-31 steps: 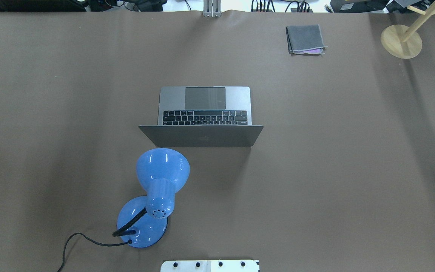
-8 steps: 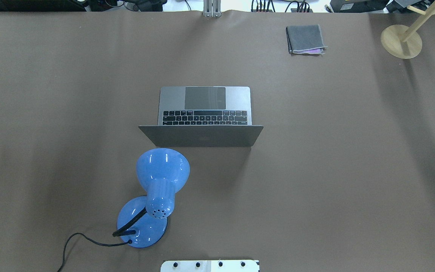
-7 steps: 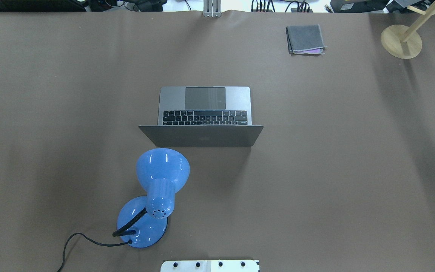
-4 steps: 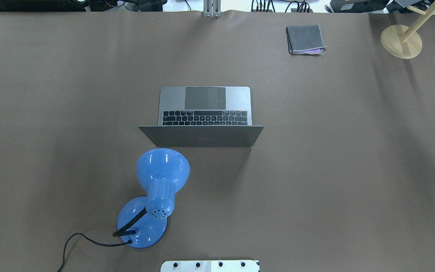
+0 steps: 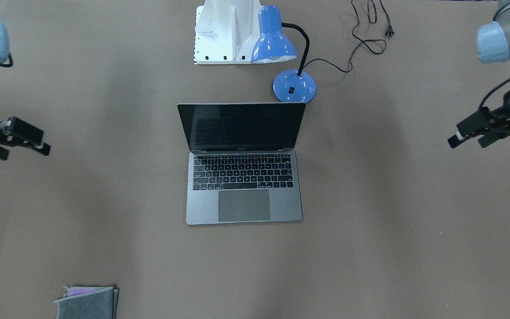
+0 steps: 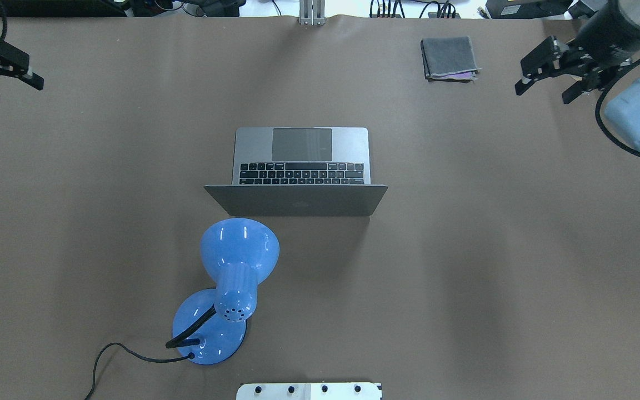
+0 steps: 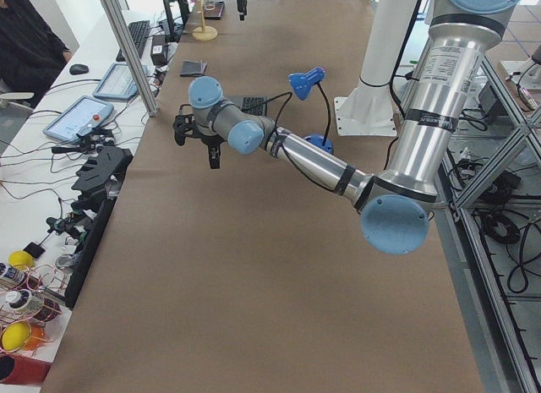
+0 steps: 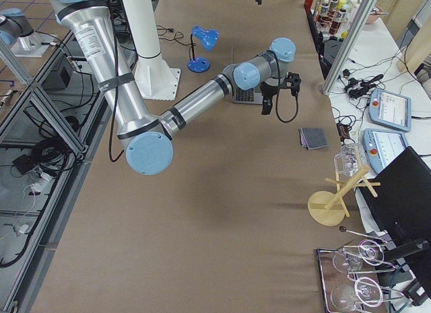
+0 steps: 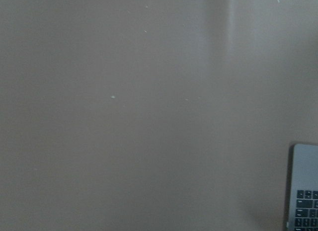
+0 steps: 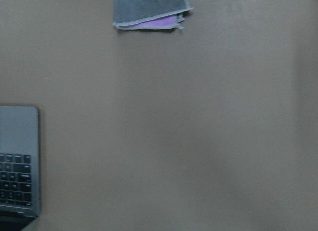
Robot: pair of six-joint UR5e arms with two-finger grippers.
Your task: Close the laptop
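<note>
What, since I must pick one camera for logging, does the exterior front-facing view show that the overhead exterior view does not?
Only front-facing: the black screen of the laptop, and the plug on the cord of the blue lamp. Only overhead: the lid's grey back. Both: the open laptop, the lamp, the grey folded cloth, and the left gripper and right gripper, both open, far out to either side.

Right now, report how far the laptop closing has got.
Done: nothing; the laptop stands open. In hand: left gripper and right gripper hang open and empty at the table's sides, far from it. Left: reach its lid and fold it down.
</note>
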